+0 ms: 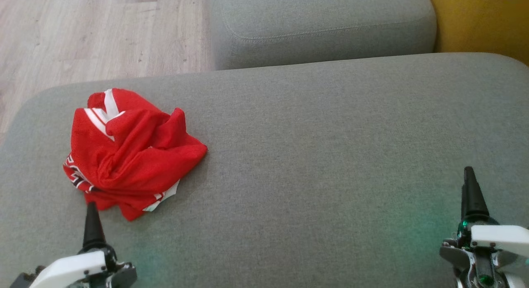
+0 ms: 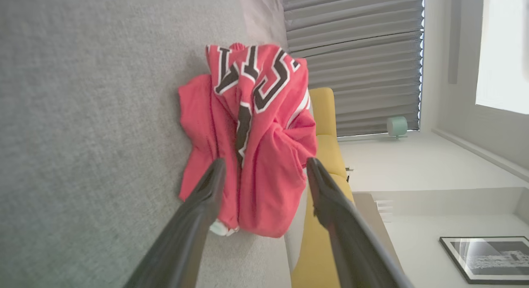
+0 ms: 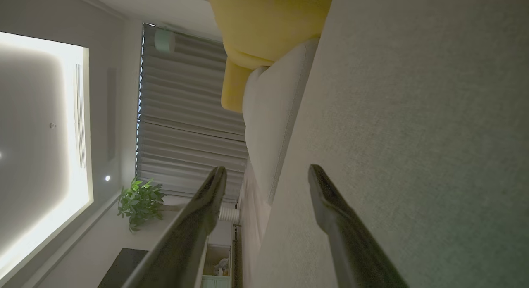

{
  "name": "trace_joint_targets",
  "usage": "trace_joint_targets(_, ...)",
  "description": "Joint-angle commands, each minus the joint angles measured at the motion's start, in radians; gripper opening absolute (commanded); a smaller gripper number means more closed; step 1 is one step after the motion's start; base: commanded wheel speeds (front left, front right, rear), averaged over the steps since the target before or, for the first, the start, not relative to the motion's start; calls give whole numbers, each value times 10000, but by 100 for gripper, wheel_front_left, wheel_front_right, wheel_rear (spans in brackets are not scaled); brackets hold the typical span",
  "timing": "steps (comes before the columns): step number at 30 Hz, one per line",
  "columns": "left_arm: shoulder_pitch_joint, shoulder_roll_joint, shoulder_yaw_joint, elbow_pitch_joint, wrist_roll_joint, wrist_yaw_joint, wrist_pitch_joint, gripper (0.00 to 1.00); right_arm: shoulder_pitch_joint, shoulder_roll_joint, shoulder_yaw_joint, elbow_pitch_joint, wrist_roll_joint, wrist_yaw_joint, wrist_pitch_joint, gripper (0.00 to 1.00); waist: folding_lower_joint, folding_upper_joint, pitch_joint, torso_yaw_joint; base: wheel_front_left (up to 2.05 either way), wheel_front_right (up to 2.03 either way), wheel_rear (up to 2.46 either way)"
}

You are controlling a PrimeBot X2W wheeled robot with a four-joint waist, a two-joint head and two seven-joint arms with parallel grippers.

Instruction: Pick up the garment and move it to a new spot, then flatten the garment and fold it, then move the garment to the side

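Observation:
A red garment (image 1: 128, 155) with white stripes and black-and-white lettering lies crumpled on the left part of a grey cushion (image 1: 322, 155). In the head view my left gripper (image 1: 91, 211) sits just in front of the garment's near edge, its dark tip almost at the cloth. The left wrist view shows that gripper (image 2: 265, 162) open, its two fingers framing the garment (image 2: 252, 147) without closing on it. My right gripper (image 1: 469, 176) rests low over the bare cushion at the lower right, far from the garment. It stands open in the right wrist view (image 3: 266, 169), with nothing between its fingers.
A second grey cushion (image 1: 322, 27) lies behind the first, with a yellow seat (image 1: 483, 19) at the far right. Pale wooden floor (image 1: 82, 36) shows beyond the cushion's left and far edges. The wide grey surface runs between the garment and the right gripper.

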Motion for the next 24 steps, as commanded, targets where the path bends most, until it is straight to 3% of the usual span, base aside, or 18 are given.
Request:
trace_joint_targets(1,-454,54,210,-432,222,0,-92,100,-339,-53,66,-463,-303,-2,-99,100,0,0,3,-7,0,0,0)
trace_joint_targets(14,-538,63,-389,-1622,2813,641,-502,100,-359,-62,397,-1263,-3251,-3,-511,100,0,0,7,-17,0,0,0)
trace_joint_targets(24,-629,69,-1395,-1726,5004,678,-767,100,-310,-68,773,-1441,-5328,-3,-777,100,0,0,7,2,0,0,0)
